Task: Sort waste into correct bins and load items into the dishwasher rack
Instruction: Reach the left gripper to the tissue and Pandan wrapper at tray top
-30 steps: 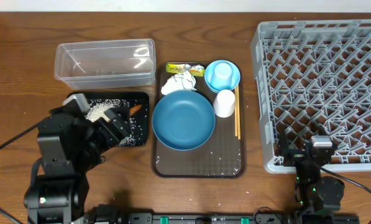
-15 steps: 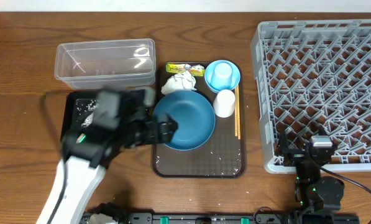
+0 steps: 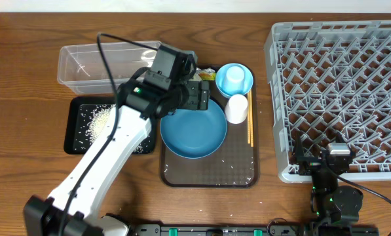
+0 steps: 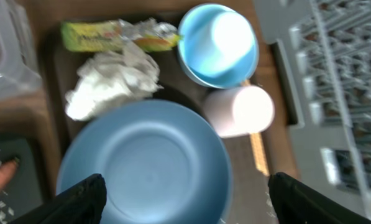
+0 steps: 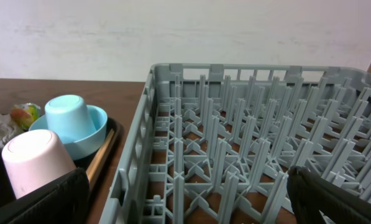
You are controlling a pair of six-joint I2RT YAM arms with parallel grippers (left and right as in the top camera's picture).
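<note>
While hanging over the back of the brown serving tray (image 3: 208, 176), left gripper (image 3: 203, 98) spread wide, fingers (image 4: 79, 202) far apart, nothing held between them. Below it in the wrist view: crumpled white tissue (image 4: 114, 81), right at the far rim of the large blue bowl (image 4: 145, 168); just behind the tissue, yellow-green printed wrapper (image 4: 110, 36), lying along the tray's back edge. Right of these, small light-blue cup (image 3: 233, 78), upside down in a shallow light-blue dish (image 3: 247, 86); just in front of it, white cup (image 3: 236, 108), also upside down, beside the bowl's right rim. Wooden chopsticks (image 3: 250, 124) along the tray's right edge, next to the white cup. A few stray grains on the tray's front part. Left of the serving tray, shallow black tray (image 3: 74, 130) with a heap of white rice (image 3: 102, 118) and scattered grains; orange carrot (image 4: 0, 179) just glimpsed on its side nearest the bowl, seen only from the wrist. Behind the black tray, clear plastic tub (image 3: 90, 65), contents not to be made out. At the right of the wooden table (image 3: 25, 78), grey dishwasher rack (image 3: 339, 85). Right gripper (image 5: 188, 208) low at the rack's front edge, jaws fully apart, gripping nothing.
</note>
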